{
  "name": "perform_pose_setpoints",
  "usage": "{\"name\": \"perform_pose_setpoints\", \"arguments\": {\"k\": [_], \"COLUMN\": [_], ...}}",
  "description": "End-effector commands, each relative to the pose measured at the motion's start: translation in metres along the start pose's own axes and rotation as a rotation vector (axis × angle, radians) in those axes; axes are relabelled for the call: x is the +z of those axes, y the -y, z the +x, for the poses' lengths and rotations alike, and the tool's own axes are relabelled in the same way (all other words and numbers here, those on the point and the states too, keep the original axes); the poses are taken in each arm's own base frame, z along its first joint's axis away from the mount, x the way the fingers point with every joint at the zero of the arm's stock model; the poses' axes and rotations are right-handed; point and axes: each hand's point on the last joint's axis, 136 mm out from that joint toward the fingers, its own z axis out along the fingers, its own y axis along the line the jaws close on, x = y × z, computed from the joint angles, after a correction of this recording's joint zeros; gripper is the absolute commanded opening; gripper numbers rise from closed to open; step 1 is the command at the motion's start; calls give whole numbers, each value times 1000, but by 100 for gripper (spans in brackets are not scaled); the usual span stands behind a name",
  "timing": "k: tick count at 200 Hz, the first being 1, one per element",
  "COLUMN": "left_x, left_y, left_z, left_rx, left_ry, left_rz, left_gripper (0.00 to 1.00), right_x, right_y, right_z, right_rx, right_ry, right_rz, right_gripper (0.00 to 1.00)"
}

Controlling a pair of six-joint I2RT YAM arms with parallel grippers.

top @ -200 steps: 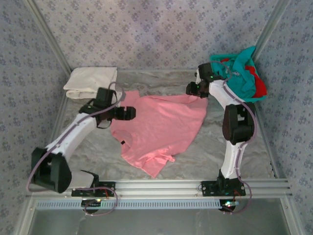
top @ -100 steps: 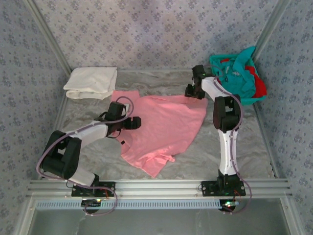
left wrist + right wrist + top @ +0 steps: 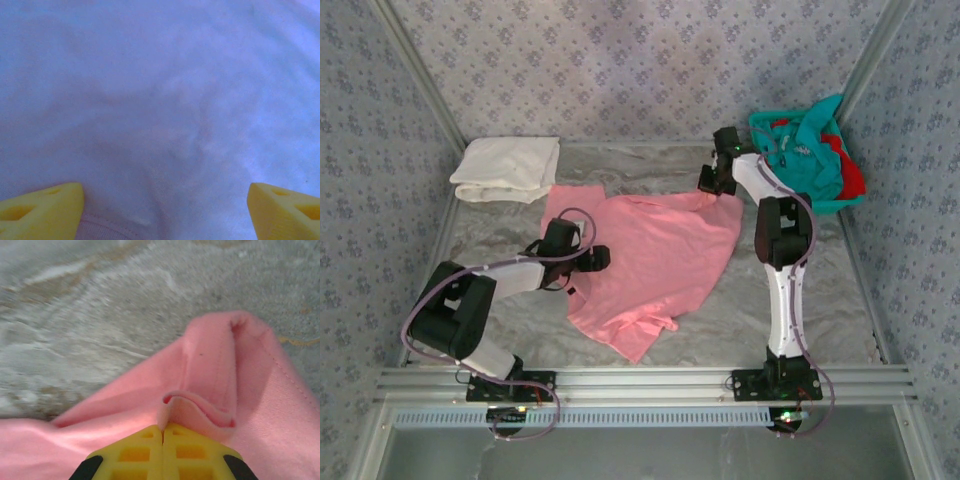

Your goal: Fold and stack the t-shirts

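Right gripper (image 3: 162,430) tight on salmon t-shirt (image 3: 660,250) corner

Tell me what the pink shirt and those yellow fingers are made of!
The pink shirt looks like soft, matte knit cloth: it wrinkles, folds over, and shows a stitched hem near the right tool, which pinches it. The yellow fingers look like hard molded plastic, smooth with a grid of recesses, though rubber cannot be ruled out.
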Motion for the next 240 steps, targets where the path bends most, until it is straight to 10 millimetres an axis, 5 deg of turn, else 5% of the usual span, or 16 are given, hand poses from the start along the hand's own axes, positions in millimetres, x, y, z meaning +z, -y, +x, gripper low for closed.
{"name": "perform_pose_setpoints", "arguments": {"k": [1,87,99,105,154,240], "left_x": [4,-6,-7,-7,-24,-16], "left_y": [0,19,21,22,39,31], "left_z": [3,12,18,20,25,44], "left_rx": [3,88,103,113,266,343], "left_ry": [2,58,58,60,226,209], "left_rz": [0,37,37,33,7,-31], "left_gripper": [85,85,85,85,86,87], "right_x": [-58,-19,-20,-23,-79,-140], "right_y": [-30,-22,-26,-30,-81,-100], "right_z": [-46,-120,-128,-131,-130,-102], "right_rx": [63,450,473,470,282,150], "right_ry": [139,236,248,252,302,306], "right_rz": [-124,-305,-351,-375,-432,-302], "right_gripper": [0,0,16,25,45,63]}}
